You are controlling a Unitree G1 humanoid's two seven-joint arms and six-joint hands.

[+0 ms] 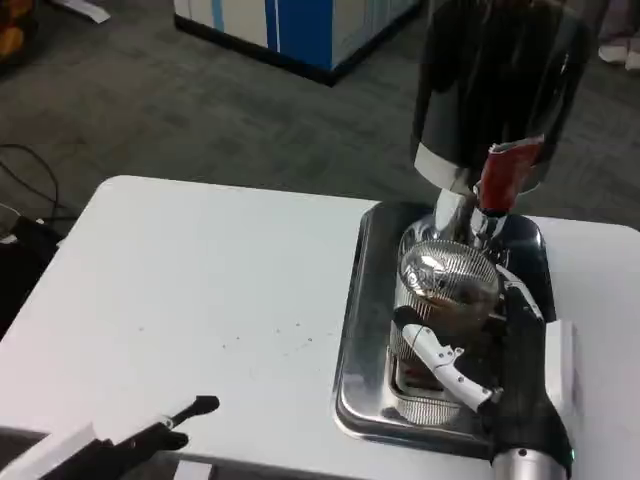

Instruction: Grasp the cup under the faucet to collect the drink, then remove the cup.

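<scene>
A clear ribbed cup [447,283] stands on the silver drip tray [358,340] right under the faucet [462,212] of a dark drink dispenser [500,85]. Brownish liquid shows inside the cup. My right hand [500,365] is closing around the cup from the front right, with its white thumb across the cup's near side and its black fingers along the right side. A red tap handle [503,175] sits just above the faucet. My left hand [135,438] hovers above the table's near left edge, holding nothing, one black fingertip pointing right.
The white table [200,290] stretches to the left of the tray. A white block [562,360] lies beside my right wrist. Beyond the table's far edge is grey carpet and a blue and white cabinet [300,25].
</scene>
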